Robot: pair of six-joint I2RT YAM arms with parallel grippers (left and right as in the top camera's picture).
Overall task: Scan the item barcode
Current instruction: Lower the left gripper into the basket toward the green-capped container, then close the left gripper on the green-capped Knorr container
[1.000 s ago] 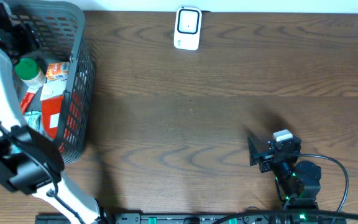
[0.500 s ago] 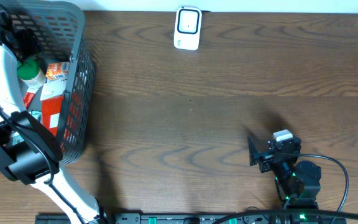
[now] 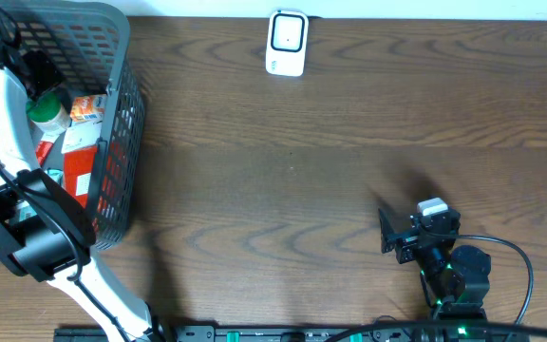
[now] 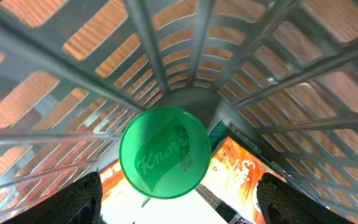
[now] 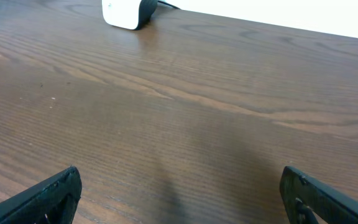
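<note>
At the table's left end stands a grey basket [image 3: 122, 123] with the items in it: a bottle with a green Knorr lid [image 4: 165, 152], an orange packet [image 4: 241, 168] and a red and white pack [image 3: 79, 176]. My left gripper [image 4: 180, 210] hangs inside the basket just above the green lid [image 3: 46, 103], open, with one finger on each side and touching nothing. The white barcode scanner [image 3: 287, 43] sits at the far edge. Low over the wood near the front, my right gripper [image 3: 386, 231] is wide open and holds nothing.
The basket's grey ribs [image 4: 197, 62] close in around the left gripper on all sides. From the right wrist, the scanner [image 5: 124, 11] shows far off at the top left, with brown table [image 5: 185, 112] between it and the gripper. Cables run along the front edge.
A second ago my left arm moved lower in the basket, over the green lid. It is still moving slowly. The right arm has not moved.
</note>
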